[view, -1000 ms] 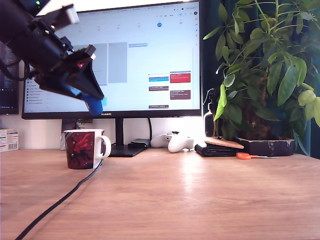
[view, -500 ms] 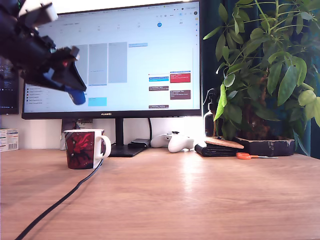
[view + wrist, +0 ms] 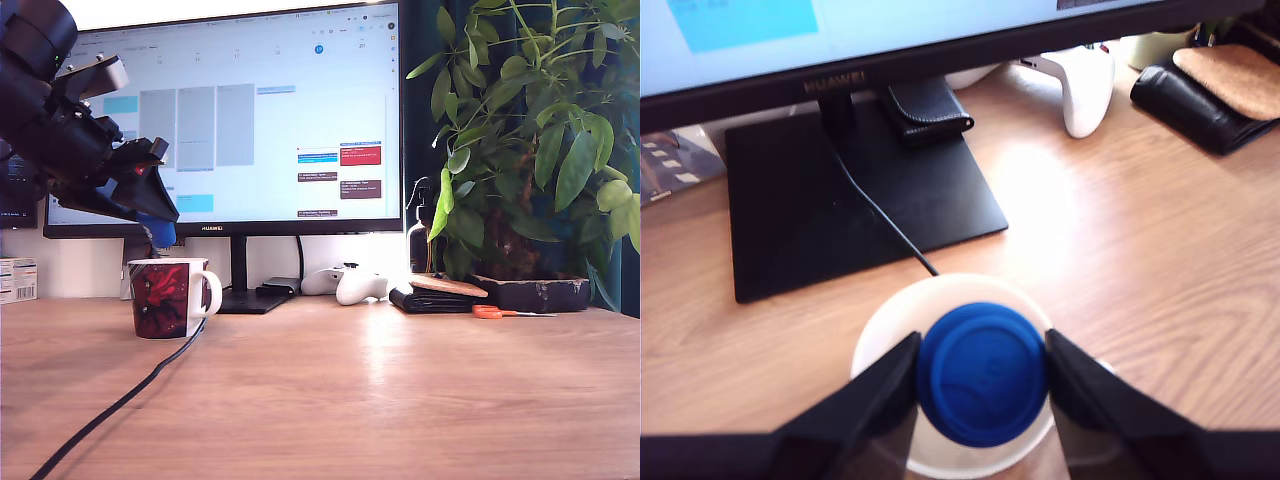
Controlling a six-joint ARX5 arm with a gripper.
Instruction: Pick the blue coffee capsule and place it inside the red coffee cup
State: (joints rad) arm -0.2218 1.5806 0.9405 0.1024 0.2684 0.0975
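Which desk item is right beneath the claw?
The red coffee cup: the claw holds the blue coffee capsule over its white rim; controller and wallet lie apart.

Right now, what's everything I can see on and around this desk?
Blue coffee capsule: one, blue, held above the mug's opening.
Red coffee cup: one, dark red with white rim and handle, desk, exterior view's left.
Monitor: two, one with black frame, lit, behind the mug, one dark, at exterior view's left edge.
Cable: one, black, across the desk.
Game controller: one, white, under the monitor.
Plant: one, green, exterior view's right.
Scissors: one, orange handles, by the planter.
Desk: one, wooden.
Pincer: one, black, closed on the capsule.
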